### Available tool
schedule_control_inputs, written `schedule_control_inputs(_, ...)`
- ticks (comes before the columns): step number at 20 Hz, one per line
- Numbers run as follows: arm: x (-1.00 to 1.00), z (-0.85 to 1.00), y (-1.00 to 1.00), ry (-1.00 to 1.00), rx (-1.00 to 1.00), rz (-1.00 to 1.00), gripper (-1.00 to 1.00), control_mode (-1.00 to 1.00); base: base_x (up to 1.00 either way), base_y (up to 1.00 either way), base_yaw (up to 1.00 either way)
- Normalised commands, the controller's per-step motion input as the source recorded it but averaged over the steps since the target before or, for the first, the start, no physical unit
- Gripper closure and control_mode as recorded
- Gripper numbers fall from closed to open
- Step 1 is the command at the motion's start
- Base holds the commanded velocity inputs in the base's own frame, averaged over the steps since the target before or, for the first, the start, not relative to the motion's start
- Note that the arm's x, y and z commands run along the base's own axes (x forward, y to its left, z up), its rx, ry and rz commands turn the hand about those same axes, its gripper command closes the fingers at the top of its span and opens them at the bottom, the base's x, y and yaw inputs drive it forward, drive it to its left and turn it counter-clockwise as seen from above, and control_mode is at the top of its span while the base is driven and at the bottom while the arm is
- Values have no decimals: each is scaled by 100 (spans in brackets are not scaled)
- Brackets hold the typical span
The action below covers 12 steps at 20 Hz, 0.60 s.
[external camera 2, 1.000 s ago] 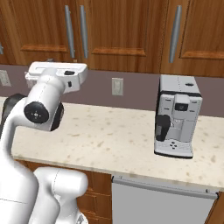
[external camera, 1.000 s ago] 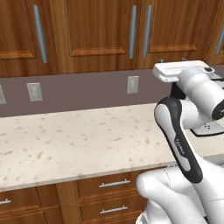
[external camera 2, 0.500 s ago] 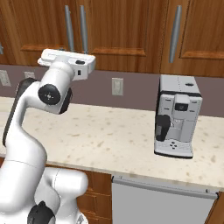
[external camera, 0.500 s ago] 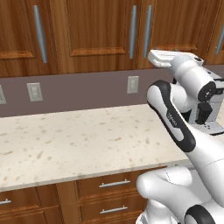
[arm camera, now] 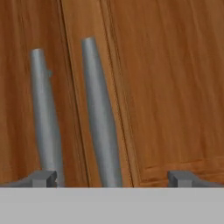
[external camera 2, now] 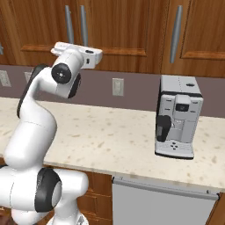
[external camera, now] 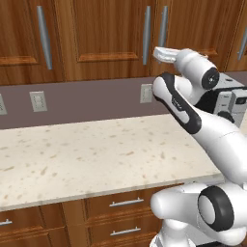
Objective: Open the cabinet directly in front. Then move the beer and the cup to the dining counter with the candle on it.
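Nearest, hand view: hand [arm camera: 113, 177] with its two dark finger tips [arm camera: 43, 177] far apart at the bottom edge, left and right, nothing between them. They don't touch anything.

Just past the tips: two vertical brushed-metal bar handles side by side, left handle [arm camera: 43, 118] in the left third of the frame, right handle [arm camera: 101, 113] a bit left of centre. Both lean slightly in this view. The seam between two doors runs between them. The right handle sits between the finger tips; the left one lines up with the left tip.

Behind the handles: reddish-brown cabinet [arm camera: 170, 87] door, recessed panel edge showing in the lower right of the frame. Door looks shut, flush with its neighbour.

Left base view: arm rises from the lower right, hand [external camera: 166, 54] raised to upper right of centre, close in front of the paired handles [external camera: 154, 34] at the top of the frame. In the right base view the hand [external camera 2: 74, 52] is in the upper left, just below the same handle pair [external camera 2: 75, 24].

Below the hand: beige speckled desk [external camera: 72, 159] across the middle of the left base view, bare where visible. Drawers [external camera: 125, 202] with short horizontal handles under it, lower centre.

Further back: grey-brown wall strip with outlets [external camera: 37, 100], mid left. Coffee machine [external camera 2: 178, 116] stands on the desk, right of centre in the right base view, well apart from the arm.
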Motion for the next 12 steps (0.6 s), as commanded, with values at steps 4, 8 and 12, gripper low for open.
schedule_control_inputs(4, 99, -1, 0, 18, 0, 0, -100, -100, 0, 0, 0)
schedule_control_inputs(8, 100, -11, 0, 17, 0, 0, -100, -100, 0, 0, 0)
schedule_control_inputs(12, 100, -30, 0, 16, 0, 0, -100, -100, 0, 0, 0)
